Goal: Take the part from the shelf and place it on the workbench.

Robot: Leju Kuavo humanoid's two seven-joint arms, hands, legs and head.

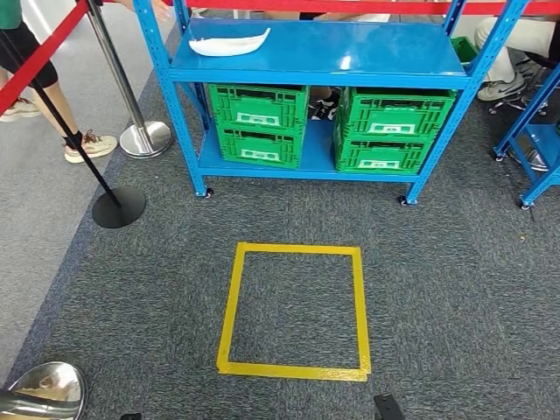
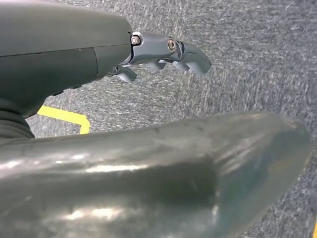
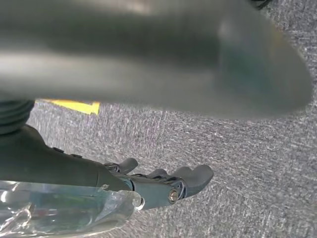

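On the blue shelf [image 1: 317,48] the white part [image 1: 230,42] lies untouched. Left hand [image 2: 164,52] and right hand [image 3: 164,183] hang over carpet, fingers loosely out, holding nothing. Everything is left to do.

This looks like a workshop or warehouse-style test area. A blue metal shelf [image 1: 317,66] on castors holds green plastic crates [image 1: 261,122] on its lower level, and another blue rack [image 1: 538,144] stands to the right. Grey carpet [image 1: 449,306] carries a yellow tape square [image 1: 294,311], and a red barrier belt [image 1: 39,57] strung on stanchions [image 1: 136,127] fences off onlookers' legs [image 1: 49,96].
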